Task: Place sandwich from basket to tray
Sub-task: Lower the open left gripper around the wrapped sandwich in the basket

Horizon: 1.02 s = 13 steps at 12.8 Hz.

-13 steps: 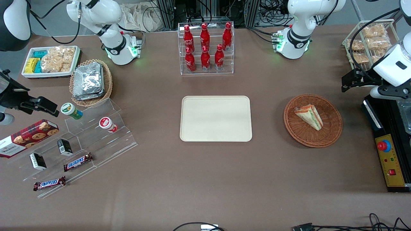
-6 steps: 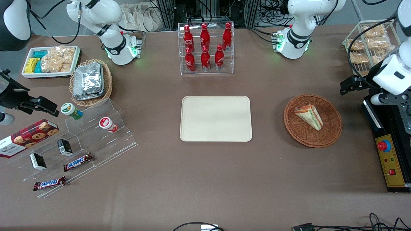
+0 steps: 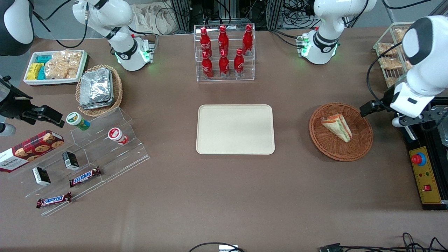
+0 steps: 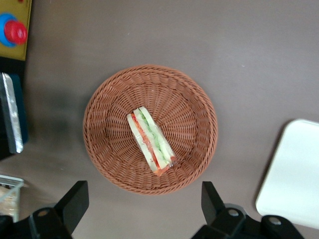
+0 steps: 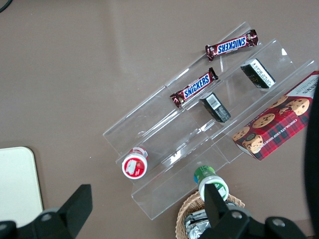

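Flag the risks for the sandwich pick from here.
1. The sandwich is a narrow wedge lying diagonally in the basket; the open gripper, above the basket's edge, may close off-axis and lose it.
2. The clear wrap might slip between the fingers.
3. The shallow basket could shift or lift if a fingertip catches the weave.

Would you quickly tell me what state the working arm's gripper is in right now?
Gripper: open, holding nothing, poised above the edge of the basket, with the sandwich lying untouched inside it.
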Each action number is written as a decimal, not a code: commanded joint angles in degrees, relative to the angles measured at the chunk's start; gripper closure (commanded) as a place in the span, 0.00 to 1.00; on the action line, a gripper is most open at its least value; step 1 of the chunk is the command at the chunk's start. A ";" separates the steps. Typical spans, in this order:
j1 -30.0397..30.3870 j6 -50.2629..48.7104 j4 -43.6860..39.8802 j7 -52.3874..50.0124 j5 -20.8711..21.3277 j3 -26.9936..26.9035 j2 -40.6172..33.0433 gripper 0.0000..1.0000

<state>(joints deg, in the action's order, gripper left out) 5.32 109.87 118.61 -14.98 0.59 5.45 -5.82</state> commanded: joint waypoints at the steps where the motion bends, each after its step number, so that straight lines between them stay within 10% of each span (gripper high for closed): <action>1: 0.13 8.23 9.17 -6.89 0.38 0.27 -3.15 0.00; 13: -0.05 32.76 27.11 -18.50 0.38 0.35 0.88 0.00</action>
<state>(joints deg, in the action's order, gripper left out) 5.31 139.98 144.51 -31.11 0.58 5.58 -5.87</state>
